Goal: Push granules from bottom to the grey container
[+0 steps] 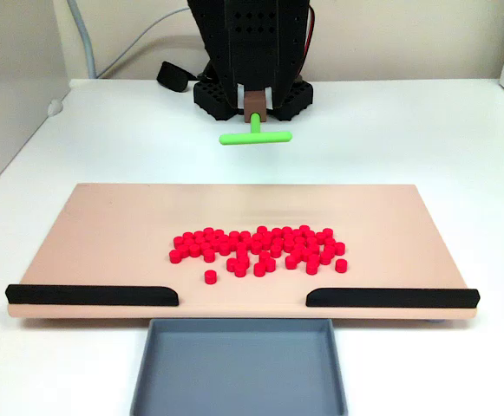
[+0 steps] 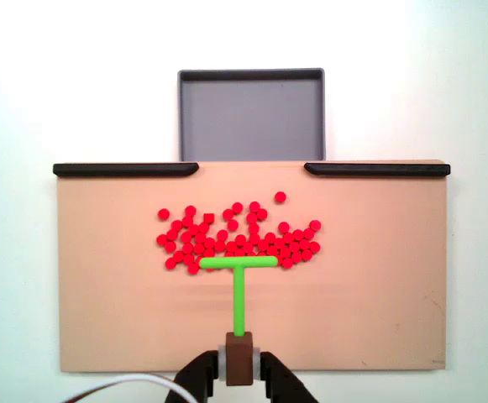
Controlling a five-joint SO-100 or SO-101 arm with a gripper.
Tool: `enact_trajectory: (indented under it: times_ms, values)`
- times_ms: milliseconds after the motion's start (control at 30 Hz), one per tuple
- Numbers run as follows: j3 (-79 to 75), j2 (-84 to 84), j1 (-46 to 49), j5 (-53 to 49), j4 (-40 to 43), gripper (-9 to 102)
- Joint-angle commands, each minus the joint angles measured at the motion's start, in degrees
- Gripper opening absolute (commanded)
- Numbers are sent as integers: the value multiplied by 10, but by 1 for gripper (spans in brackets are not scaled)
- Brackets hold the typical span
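The granules [image 2: 237, 238] lie in a loose red band across the middle of the tan board [image 2: 109, 319], wider than it is deep, with bare board on every side. In a fixed view from above, one pellet [image 2: 280, 197] sits apart from the band on the side toward the grey container [image 2: 251, 113]; in the front fixed view a lone pellet [image 1: 210, 276] likewise lies nearest the gap. From above, the band's edge nearest the arm meets the crossbar of the green T-shaped pusher [image 2: 238, 262], though from the front the pusher [image 1: 255, 136] appears raised and set back, so contact is unclear. The crossbar spans only the central part of the band, so pellets extend past both of its ends.

Between the band and the board's container-side edge lies a clear strip of board. That edge carries two black strips [image 2: 126, 170] [image 2: 377, 170], one at each end, with an open gap between them. The grey container sits on the white desk [image 1: 408, 121] right against this gap, its near rim at the board's edge and its mouth wider than the gap.

The pusher's stem runs back to a brown block [image 2: 238, 358] pinched in the hand [image 2: 238, 369], whose black fingers [image 2: 203, 374] press against the block from both sides.
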Motion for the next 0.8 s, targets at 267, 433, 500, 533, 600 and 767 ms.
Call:
enact_trajectory:
  times_ms: [267, 433, 500, 533, 600, 767]
  values:
    - [-4, 12, -8, 3, 2, 0]
    - [-4, 7, -1, -18, 2, 0]
    - [-4, 6, 1, -18, 2, 0]
    - [-4, 6, 3, -19, 2, 0]
    - [-4, 6, 3, -23, 2, 0]
    - [-4, 0, 3, -23, 3, 0]
